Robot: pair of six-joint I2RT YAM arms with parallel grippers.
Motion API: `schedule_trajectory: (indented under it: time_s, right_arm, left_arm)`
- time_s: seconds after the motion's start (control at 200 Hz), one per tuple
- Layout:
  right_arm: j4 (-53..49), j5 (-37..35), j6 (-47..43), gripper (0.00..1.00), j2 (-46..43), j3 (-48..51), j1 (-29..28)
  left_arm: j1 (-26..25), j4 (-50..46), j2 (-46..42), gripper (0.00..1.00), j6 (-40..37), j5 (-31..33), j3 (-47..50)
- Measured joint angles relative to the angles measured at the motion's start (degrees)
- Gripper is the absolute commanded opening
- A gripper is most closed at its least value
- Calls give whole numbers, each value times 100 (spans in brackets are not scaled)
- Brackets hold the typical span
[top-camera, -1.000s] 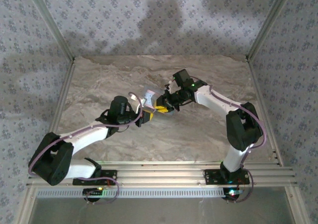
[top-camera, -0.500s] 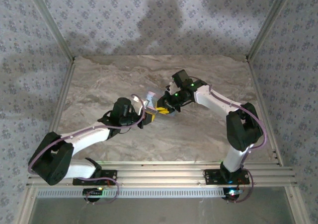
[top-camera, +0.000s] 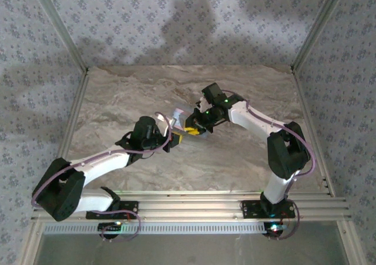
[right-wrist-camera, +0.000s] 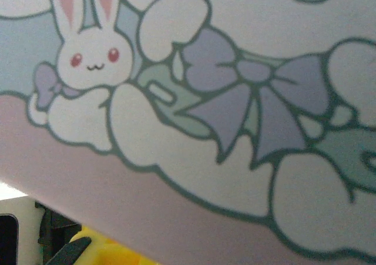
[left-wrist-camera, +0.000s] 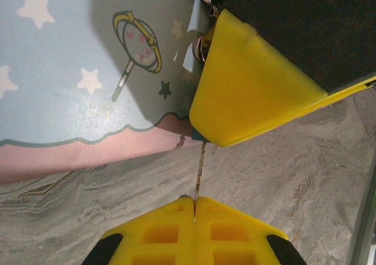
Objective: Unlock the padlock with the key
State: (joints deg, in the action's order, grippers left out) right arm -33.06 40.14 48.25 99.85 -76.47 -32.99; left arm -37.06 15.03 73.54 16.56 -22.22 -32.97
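The left gripper (left-wrist-camera: 194,201) has its yellow fingers pressed tight on a thin metal key (left-wrist-camera: 200,165), seen edge-on. The key's tip meets a small dark bluish padlock (left-wrist-camera: 198,137), barely peeking out beside the light-blue cartoon-printed tin box (left-wrist-camera: 70,71) and under the right gripper (top-camera: 192,128). I can't tell how far open that one is.

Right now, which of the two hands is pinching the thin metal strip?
The left hand, its yellow fingers shut on the thin metal strip; the right hand is holding up the tin.
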Motion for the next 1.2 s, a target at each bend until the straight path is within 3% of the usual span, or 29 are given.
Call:
schedule_trajectory:
  time_s: [1.199]
  right_arm:
    - [-20,-57,46,0,0,2,-11]
  left_arm:
    - [-131,192,-122,0,175,278,142]
